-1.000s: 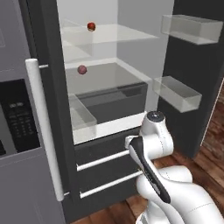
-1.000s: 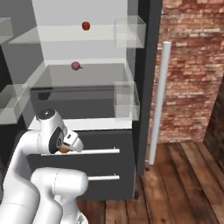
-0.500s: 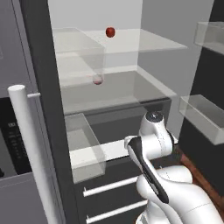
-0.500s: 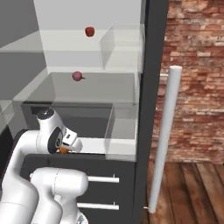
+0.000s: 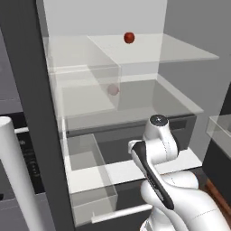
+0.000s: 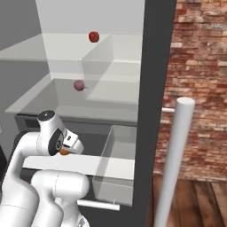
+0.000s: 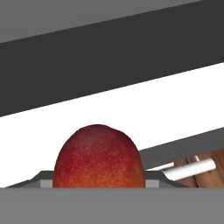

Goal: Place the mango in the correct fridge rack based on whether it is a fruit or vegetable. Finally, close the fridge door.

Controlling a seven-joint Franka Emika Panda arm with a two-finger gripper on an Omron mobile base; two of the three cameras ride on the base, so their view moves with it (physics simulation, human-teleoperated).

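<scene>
Gripper [image 7: 99,186] holds the mango [image 7: 99,158] low.

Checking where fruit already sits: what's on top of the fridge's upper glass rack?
A small red fruit rests on the upper rack. The rack's left part sits behind a clear door bin, blurring it.

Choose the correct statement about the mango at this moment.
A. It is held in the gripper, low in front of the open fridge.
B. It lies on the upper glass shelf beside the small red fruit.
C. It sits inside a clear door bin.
A. In the hand view the mango sits right at the gripper, and the right base view shows it orange at the hand, below the shelves.
</scene>
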